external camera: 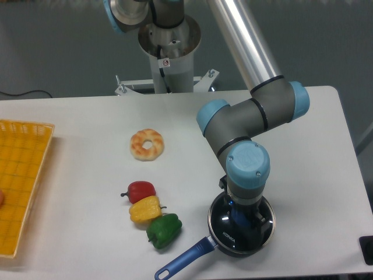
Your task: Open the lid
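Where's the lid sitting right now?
The lid is on the blue-handled pan near the table's front edge, right of centre, directly under the arm's wrist, with the green pepper to its left.

My arm (245,119): grey joint housings, light-blue end caps, polished silver tube link, silver base column bearing a small sticker.

A grey robot arm with light blue joint caps reaches down from the upper left, bends at the elbow, and points its wrist straight down, hiding most of the gripper (242,220) beneath it.
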`<state>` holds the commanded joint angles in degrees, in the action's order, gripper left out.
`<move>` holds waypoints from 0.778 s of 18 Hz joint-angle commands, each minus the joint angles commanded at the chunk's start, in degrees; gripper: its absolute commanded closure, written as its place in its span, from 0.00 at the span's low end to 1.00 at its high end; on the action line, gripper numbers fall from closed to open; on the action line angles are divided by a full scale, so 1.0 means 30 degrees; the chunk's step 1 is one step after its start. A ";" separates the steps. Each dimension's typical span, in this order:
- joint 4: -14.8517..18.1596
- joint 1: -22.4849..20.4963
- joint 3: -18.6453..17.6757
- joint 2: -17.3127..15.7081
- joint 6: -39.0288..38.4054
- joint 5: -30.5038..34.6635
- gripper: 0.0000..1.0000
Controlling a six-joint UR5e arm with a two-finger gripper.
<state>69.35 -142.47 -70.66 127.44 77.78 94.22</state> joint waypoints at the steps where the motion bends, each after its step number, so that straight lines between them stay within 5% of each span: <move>1: -0.0029 0.0029 -0.0029 0.0000 0.0000 -0.0029 0.00; 14: -0.0030 0.0000 0.0088 0.0000 0.0234 -0.0381 0.00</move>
<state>69.26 -142.47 -70.40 127.44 78.49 93.08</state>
